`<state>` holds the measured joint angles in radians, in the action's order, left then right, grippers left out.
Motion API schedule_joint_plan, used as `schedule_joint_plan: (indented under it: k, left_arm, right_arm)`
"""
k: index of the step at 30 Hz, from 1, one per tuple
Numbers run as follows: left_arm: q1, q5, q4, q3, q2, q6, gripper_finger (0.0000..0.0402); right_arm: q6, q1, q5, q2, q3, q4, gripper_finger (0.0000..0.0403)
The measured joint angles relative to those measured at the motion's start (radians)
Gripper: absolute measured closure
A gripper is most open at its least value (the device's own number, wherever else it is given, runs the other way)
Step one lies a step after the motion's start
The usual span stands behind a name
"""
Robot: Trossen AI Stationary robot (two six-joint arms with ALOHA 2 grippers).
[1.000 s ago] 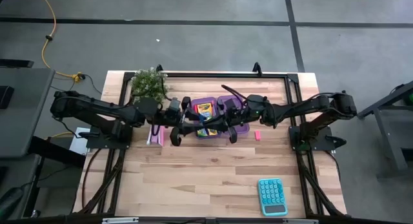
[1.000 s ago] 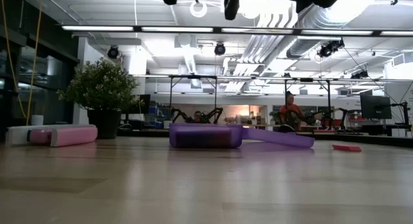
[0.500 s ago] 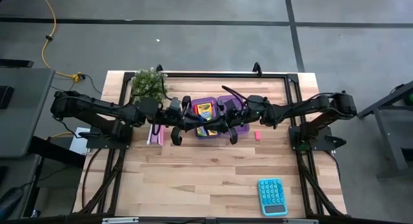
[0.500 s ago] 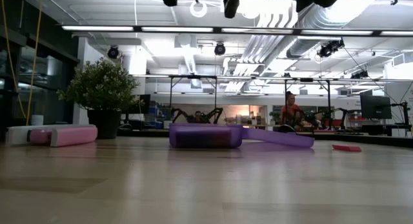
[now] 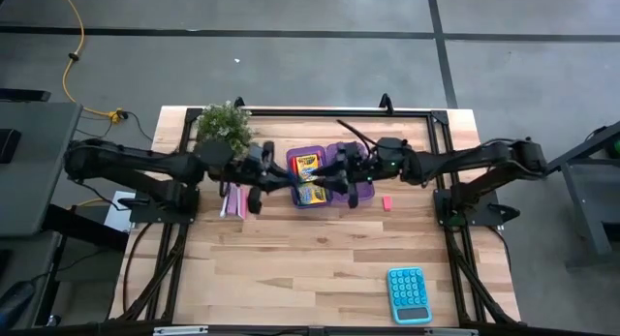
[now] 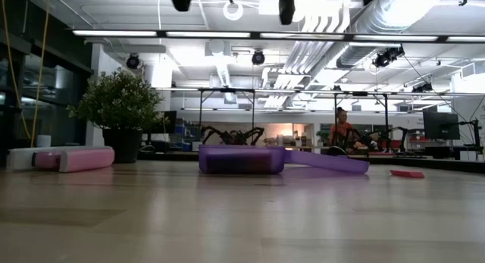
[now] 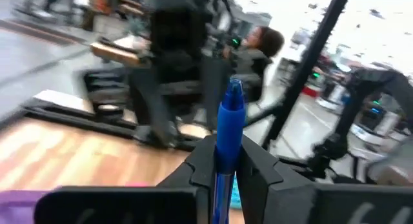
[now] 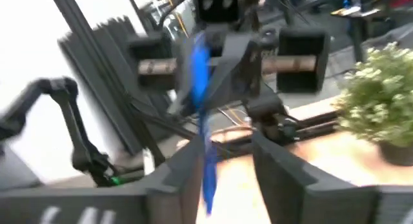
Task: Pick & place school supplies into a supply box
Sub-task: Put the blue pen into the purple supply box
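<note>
A blue pen (image 7: pixel 227 130) hangs in the air over the open purple supply box (image 5: pixel 341 154), which sits on the table with two crayon boxes (image 5: pixel 305 165) inside it. My left gripper (image 5: pixel 291 184) is shut on the pen. My right gripper (image 5: pixel 326 181) faces it from the right, open. The pen's other end (image 8: pixel 206 175) points down, near the right gripper's spread fingers. A pink eraser (image 5: pixel 386 202) lies on the table right of the box. My left gripper pinches the pen's barrel (image 7: pixel 222 162) between its two fingers, coming level from the table's left. The pen's capped end (image 7: pixel 232 95) sticks up above the fingertips. The pen is lifted clear of the box. My right gripper's fingers (image 8: pixel 188 172) stand near the pen's end; I cannot tell whether one touches it.
A potted plant (image 5: pixel 225 126) stands at the far left. A pink-and-white booklet (image 5: pixel 232 202) lies left of the box. A teal calculator (image 5: pixel 409 294) lies at the near right. People show in the room beyond the table (image 6: pixel 342 126).
The two grippers, which met over the box, have drawn a little apart. The left one has gone toward the table's left edge and the right one toward the right edge.
</note>
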<state>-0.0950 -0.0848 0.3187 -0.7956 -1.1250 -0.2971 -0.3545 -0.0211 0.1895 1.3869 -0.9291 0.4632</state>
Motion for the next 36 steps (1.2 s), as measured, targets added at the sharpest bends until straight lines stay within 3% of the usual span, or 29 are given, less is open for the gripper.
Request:
schedule_joint_plan:
  k: [6,12,18,27,31,36]
  left_arm:
    - [-0.03,0.075,-0.184,0.0,0.162,0.031,0.0374]
    - [-0.025,0.131,-0.388,0.004,0.287,-0.029,0.0376]
    - [-0.002,0.161,-0.346,0.089,0.352,-0.096,0.0373]
    - [0.001,0.219,-0.314,0.112,0.316,-0.134,0.0373]
    - [-0.048,0.253,-0.314,0.081,0.223,-0.172,0.0371]
    - [-0.149,0.215,-0.318,0.025,0.048,-0.27,0.037]
  right_arm:
    - [0.123,0.001,-0.105,-0.136,0.0,-0.203,0.0217]
    - [0.128,0.006,-0.13,-0.244,0.0,-0.373,0.0211]
    - [0.129,0.037,-0.243,-0.295,0.001,-0.544,0.0211]
    - [0.139,0.039,-0.266,-0.295,0.001,-0.548,0.0211]
    - [0.139,0.034,-0.287,-0.295,0.001,-0.548,0.0211]
    - [0.138,0.034,-0.295,-0.295,0.001,-0.549,0.0211]
